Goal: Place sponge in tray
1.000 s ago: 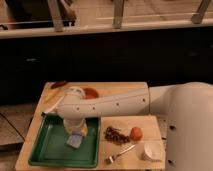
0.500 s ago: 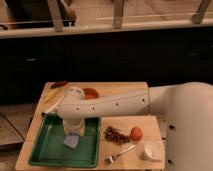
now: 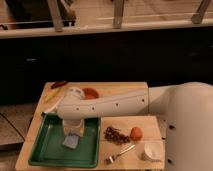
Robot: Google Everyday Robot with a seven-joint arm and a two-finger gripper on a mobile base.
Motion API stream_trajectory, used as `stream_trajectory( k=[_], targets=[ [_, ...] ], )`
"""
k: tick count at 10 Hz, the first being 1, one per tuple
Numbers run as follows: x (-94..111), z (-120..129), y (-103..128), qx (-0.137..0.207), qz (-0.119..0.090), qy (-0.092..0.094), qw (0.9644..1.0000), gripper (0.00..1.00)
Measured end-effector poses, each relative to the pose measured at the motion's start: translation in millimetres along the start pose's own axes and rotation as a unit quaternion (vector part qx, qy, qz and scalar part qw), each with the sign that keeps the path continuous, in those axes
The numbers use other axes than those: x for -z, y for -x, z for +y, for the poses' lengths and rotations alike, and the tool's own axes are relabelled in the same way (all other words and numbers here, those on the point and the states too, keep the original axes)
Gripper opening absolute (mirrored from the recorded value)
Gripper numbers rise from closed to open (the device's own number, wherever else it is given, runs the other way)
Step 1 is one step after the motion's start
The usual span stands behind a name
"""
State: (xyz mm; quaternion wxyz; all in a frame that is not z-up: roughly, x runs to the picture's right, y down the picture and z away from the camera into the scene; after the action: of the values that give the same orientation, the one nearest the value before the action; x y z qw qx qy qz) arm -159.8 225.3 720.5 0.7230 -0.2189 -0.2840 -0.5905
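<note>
The light-blue sponge (image 3: 71, 141) hangs from my gripper over the green tray (image 3: 45, 150) at the front left of the wooden table. My white arm reaches in from the right across the table. My gripper (image 3: 73, 129) hangs straight down over the tray, holding the sponge by its top edge. The orange bowl (image 3: 90, 92) sits behind the arm, partly hidden by it.
A bunch of dark grapes (image 3: 115, 134) and an orange fruit (image 3: 136, 132) lie right of the tray. A fork (image 3: 119, 154) and a white cup (image 3: 150, 151) are at the front right. A yellow banana (image 3: 51, 96) and a red item (image 3: 58, 84) lie at the back left.
The sponge stays in the gripper. The gripper and arm hold almost the same place above the tray; no clear movement shows.
</note>
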Motion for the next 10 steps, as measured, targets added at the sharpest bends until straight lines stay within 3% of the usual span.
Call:
stream_trajectory(
  k=[4, 6, 10],
  targets=[
    [-0.1, -1.5, 1.7, 0.013, -0.003, -0.001, 0.9999, 0.34],
    [0.6, -2.6, 2.4, 0.022, -0.005, -0.001, 0.9997, 0.45],
    [1.7, -2.8, 3.4, 0.034, -0.007, 0.001, 0.9994, 0.45]
  ],
)
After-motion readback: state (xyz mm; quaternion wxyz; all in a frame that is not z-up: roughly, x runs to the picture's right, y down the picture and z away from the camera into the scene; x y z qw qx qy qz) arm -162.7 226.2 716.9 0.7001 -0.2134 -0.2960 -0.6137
